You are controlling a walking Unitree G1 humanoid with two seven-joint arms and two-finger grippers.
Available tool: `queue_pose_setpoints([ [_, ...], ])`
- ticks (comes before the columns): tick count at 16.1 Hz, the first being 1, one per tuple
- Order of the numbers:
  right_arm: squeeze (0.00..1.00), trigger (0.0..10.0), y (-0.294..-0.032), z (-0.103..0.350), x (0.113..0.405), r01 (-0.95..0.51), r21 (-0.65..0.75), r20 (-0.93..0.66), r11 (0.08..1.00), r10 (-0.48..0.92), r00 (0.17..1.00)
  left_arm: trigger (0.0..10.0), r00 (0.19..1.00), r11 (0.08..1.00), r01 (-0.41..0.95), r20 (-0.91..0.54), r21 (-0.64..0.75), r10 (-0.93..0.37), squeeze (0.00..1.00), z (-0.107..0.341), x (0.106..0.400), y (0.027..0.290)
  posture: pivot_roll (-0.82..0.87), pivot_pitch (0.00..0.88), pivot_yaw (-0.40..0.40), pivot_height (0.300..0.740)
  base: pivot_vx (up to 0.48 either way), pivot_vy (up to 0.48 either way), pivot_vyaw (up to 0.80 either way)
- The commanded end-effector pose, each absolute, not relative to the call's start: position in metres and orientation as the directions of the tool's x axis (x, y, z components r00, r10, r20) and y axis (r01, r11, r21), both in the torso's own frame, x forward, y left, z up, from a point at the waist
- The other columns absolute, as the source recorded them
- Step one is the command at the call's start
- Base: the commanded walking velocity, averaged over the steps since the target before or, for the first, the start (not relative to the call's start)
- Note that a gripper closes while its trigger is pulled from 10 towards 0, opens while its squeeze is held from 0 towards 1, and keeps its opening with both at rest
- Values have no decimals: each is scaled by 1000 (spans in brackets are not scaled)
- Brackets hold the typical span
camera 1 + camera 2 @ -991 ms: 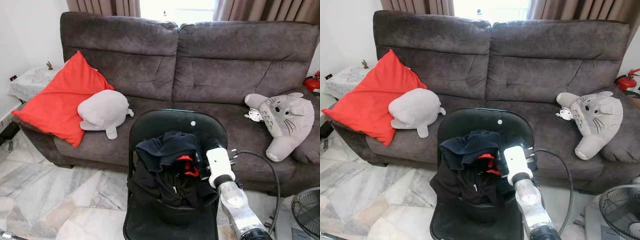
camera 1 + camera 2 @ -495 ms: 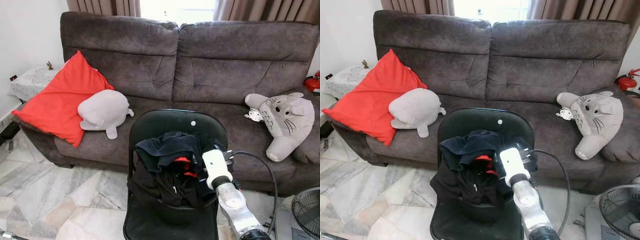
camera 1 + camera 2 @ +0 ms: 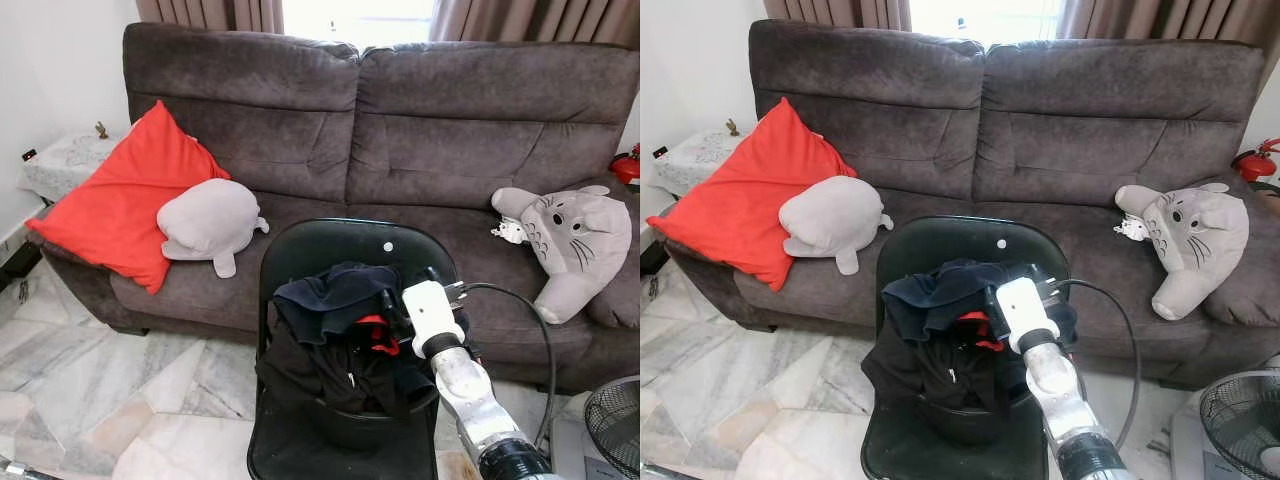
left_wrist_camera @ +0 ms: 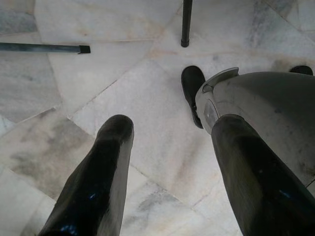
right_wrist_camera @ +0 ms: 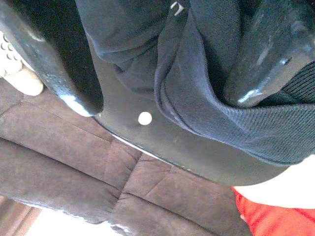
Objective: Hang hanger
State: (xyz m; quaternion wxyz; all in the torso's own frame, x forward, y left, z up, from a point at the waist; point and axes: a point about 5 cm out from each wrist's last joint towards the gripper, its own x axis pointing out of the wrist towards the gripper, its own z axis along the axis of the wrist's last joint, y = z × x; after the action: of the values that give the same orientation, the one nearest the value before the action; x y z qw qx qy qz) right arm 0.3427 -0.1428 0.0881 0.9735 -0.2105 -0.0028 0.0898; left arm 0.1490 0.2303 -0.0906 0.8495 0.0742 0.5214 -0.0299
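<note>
A black plastic folding chair (image 3: pixel 330 250) is standing on the pale marble floor (image 3: pixel 120 400) in front of a dark grey-brown fabric sofa (image 3: pixel 400 150), and a heap of dark navy and black clothing (image 3: pixel 340 340) with a patch of red showing in it is lying piled on the chair's seat and against its backrest. The right gripper (image 5: pixel 162 64), on the end of the silver arm with its white wrist housing, is reaching into the upper part of that heap; its two black fingers (image 5: pixel 59 64) are standing apart with a fold of navy cloth lying between them, close to the chair's backrest. No hanger can be made out among the clothes. The left gripper (image 4: pixel 172 162) is hanging low over the marble floor with its fingers spread and nothing between them. On the sofa a red square cushion (image 3: pixel 125 200), a grey seal-shaped plush toy (image 3: pixel 208 220) and a grey cat-like plush toy (image 3: pixel 570 240) are resting.
</note>
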Motion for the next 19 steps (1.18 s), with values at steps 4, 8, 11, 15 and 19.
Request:
queue_pose_setpoints([
  [4,0,10000,-144,82,346,-189,-429,-99,883,162,982,10000,436,982,151,-899,111,34,0,-90,147,234,60,0,45,740,0,0,0],
  [8,0,10000,-152,84,352,-139,-405,-110,904,103,989,10000,438,982,154,-898,111,33,0,-90,148,235,64,0,49,740,0,0,0],
  [11,0,10000,-163,90,357,-81,-412,-100,908,43,994,10000,442,981,155,-896,115,35,0,-90,149,235,69,0,51,740,0,0,0],
  [15,0,10000,-178,86,358,-32,-352,-152,935,-24,988,10000,442,979,165,-896,118,34,0,-89,149,236,79,0,60,740,0,0,0],
  [19,0,10000,-173,87,360,-78,-296,-155,952,32,987,10000,442,976,177,-896,130,39,0,-88,149,239,101,0,70,740,0,0,0],
])
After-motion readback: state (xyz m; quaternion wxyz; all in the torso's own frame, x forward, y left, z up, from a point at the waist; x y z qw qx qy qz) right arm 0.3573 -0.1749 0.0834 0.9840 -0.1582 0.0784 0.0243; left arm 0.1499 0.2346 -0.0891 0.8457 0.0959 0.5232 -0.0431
